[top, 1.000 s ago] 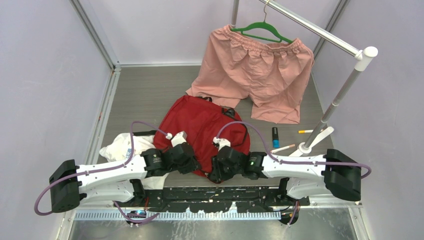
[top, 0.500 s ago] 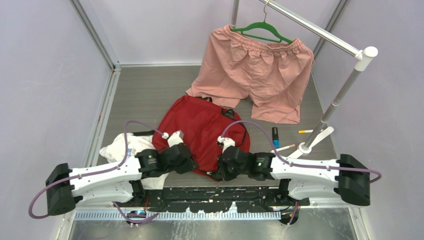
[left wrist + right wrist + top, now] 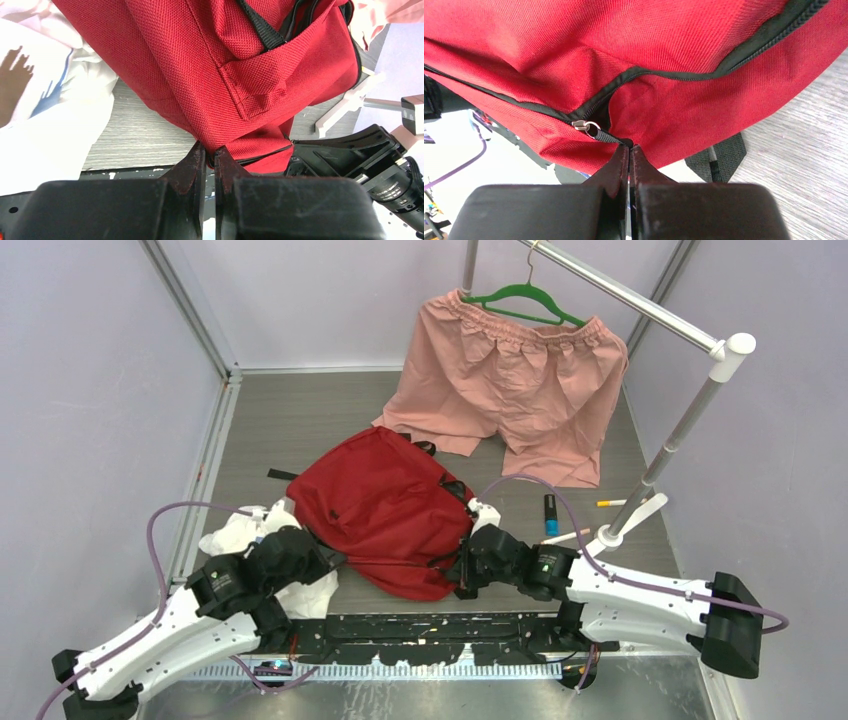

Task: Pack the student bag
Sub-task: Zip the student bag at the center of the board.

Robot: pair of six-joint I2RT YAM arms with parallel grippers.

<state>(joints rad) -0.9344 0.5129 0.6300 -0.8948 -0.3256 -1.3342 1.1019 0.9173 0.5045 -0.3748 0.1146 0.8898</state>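
Observation:
The red student bag (image 3: 385, 505) lies tilted on the grey table, lifted a little at its near edge. My left gripper (image 3: 325, 560) is shut on the bag's red fabric edge (image 3: 227, 142) at its near left corner. My right gripper (image 3: 462, 575) is shut on the black zipper pull strap (image 3: 609, 135) at the bag's near right corner. The zipper slider (image 3: 583, 125) sits just beyond the fingertips, and the black zipper (image 3: 724, 62) is closed only up to the slider and still open beyond it. The bag's inside is hidden.
A white plastic bag (image 3: 240, 535) lies left of the student bag. Pink shorts (image 3: 510, 380) hang on a green hanger from a metal rail at the back. A blue marker (image 3: 550, 513) and pens lie by the rail's white foot (image 3: 625, 525).
Both arms have swung outward, the left arm far left and nearer. The bag has been pulled, turned and stretched between the two grippers, and its top now points back left.

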